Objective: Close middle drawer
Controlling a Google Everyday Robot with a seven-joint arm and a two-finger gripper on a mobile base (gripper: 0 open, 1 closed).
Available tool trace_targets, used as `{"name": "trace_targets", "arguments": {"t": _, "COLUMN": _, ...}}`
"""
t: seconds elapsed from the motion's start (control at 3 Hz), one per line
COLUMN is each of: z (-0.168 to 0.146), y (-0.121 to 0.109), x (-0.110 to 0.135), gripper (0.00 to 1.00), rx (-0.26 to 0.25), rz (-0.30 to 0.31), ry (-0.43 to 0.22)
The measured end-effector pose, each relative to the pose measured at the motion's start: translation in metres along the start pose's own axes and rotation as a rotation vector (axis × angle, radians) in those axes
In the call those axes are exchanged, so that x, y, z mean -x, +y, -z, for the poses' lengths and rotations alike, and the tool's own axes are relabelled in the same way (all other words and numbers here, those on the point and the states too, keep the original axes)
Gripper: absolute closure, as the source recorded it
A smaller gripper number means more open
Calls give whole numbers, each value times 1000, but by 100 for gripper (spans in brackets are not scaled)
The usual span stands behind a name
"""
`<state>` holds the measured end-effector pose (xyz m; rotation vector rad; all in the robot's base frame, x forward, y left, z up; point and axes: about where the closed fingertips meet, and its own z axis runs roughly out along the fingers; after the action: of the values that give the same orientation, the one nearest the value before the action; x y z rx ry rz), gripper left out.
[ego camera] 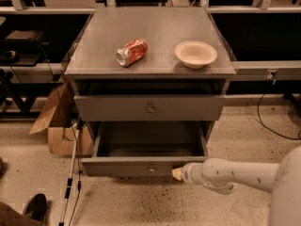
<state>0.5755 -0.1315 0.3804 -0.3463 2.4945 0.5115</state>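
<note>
The middle drawer [141, 166] is pulled out of the grey cabinet, with its deep, empty tray [150, 140] showing. Its flat front has a small round knob [151, 169] at the centre. My gripper [178, 174] comes in from the right on a white arm [235, 175]. Its tan tip is against the right part of the drawer's front, right of the knob. Above the open drawer is a shut, wider grey front [149, 108] with its own knob.
On the cabinet top [94, 55] lie a crushed red can [131, 52] and a beige bowl [195, 53]. An open cardboard box [59, 124] and a white pole [70, 173] stand on the floor to the left. A person's shoe [35, 206] is at the lower left. A cable [273, 121] lies to the right.
</note>
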Motion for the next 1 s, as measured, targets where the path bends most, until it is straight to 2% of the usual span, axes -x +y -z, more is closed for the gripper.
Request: {"name": "trace_targets", "arguments": {"t": 1.0, "z": -6, "y": -9, "x": 2, "gripper": 100, "rx": -29, "rz": -35, "ry": -18}}
